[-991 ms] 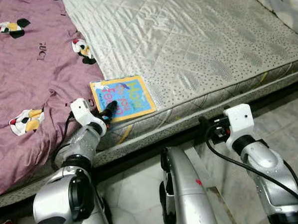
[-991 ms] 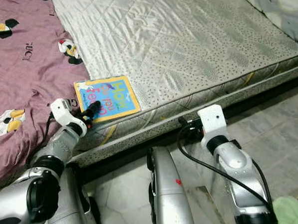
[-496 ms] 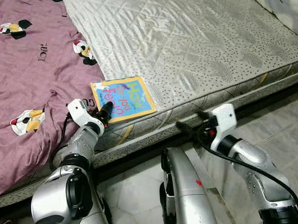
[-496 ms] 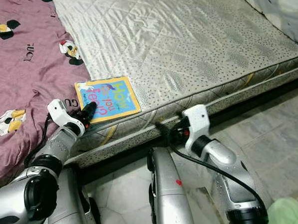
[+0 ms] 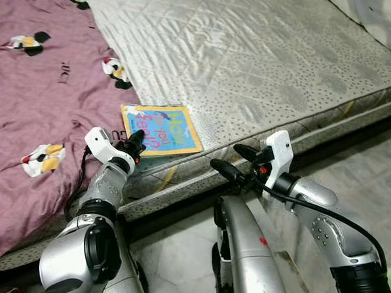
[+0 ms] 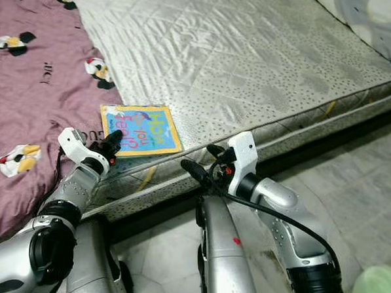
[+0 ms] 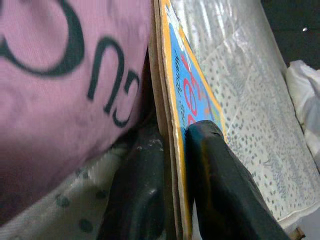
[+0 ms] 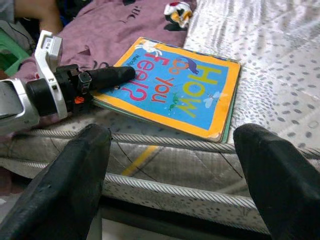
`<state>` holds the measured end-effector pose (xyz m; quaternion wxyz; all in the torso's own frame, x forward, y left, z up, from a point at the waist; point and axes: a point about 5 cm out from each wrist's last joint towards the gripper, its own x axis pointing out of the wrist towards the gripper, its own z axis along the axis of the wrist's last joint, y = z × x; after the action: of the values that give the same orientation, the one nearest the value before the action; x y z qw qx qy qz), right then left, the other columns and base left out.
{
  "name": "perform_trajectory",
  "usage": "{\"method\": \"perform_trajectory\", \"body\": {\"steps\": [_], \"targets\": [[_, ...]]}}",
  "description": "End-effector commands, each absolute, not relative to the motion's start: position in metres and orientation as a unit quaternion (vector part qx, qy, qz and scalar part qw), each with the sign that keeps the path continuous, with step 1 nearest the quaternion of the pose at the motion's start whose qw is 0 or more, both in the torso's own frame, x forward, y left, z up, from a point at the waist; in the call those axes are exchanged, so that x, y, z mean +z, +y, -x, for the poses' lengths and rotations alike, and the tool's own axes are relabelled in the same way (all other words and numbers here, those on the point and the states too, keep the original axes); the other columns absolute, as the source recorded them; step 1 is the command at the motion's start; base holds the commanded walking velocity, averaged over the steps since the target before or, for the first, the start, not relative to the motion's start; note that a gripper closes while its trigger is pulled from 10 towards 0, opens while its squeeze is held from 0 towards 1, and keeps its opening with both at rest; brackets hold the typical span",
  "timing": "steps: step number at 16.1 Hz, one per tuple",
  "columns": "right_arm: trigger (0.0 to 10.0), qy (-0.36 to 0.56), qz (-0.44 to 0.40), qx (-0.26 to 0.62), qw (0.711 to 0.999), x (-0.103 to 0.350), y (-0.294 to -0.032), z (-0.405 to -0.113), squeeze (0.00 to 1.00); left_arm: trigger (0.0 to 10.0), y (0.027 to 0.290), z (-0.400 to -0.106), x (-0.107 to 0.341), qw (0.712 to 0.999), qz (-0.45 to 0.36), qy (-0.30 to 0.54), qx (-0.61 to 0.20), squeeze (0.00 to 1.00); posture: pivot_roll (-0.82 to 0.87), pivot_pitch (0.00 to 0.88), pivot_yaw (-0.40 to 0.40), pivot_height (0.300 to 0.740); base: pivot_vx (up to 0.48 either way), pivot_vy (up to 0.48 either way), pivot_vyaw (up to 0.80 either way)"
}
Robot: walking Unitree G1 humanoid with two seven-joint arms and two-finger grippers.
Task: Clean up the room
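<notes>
Right claw (image 5: 230,162): fingers spread wide, holding nothing, just before the mattress (image 5: 263,57) edge; left claw (image 7: 172,175): clamped on one book (image 5: 158,129), its near corner hidden between the fingers; book flat at mattress edge, touching purple blanket (image 5: 36,109), title reading sideways toward the blanket.

Bare mattress (image 5: 256,58); purple blanket (image 5: 42,95) alongside; book (image 5: 160,127) near edge

Bedroom, looking down at the bed edge.
I see a bare quilted mattress (image 5: 256,58) in pale silver-grey, a mauve cartoon-print blanket (image 5: 42,95) over its left part, a dark gap below, and a pale marbled tile floor (image 5: 374,170).
</notes>
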<state>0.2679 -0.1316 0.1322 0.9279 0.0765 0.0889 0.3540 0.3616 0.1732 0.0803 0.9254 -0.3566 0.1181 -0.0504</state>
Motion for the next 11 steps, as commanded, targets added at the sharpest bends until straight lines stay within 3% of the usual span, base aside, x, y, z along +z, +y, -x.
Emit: {"method": "perform_trajectory", "body": {"steps": [1, 5, 7, 11], "targets": [[10.0, 0.094, -0.075, 0.337, 0.934, 0.128, -0.133, -0.271, 0.00, 0.0, 0.178, -0.364, 0.085, 0.936, 0.331, 0.113, -0.046, 0.00, -0.17, 0.105, -0.020, 0.522, 0.000, 0.000, 0.00], [10.0, 0.084, -0.072, 0.318, 0.942, 0.124, -0.127, -0.280, 0.00, 0.0, 0.179, -0.378, 0.116, 0.954, 0.286, 0.046, -0.075, 0.00, -0.12, 0.087, -0.009, 0.522, 0.000, 0.000, 0.00], [10.0, 0.070, -0.066, 0.309, 0.946, 0.125, -0.121, -0.288, 0.00, 0.0, 0.189, -0.391, 0.160, 0.963, 0.253, -0.050, -0.074, 0.00, -0.09, 0.067, -0.009, 0.522, 0.000, 0.000, 0.00], [10.0, 0.030, -0.057, 0.273, 0.960, 0.129, -0.112, -0.304, 0.00, 0.0, 0.209, -0.390, 0.243, 0.967, 0.084, -0.220, -0.096, 0.00, -0.03, 0.029, 0.000, 0.522, 0.000, 0.000, 0.00]]}}
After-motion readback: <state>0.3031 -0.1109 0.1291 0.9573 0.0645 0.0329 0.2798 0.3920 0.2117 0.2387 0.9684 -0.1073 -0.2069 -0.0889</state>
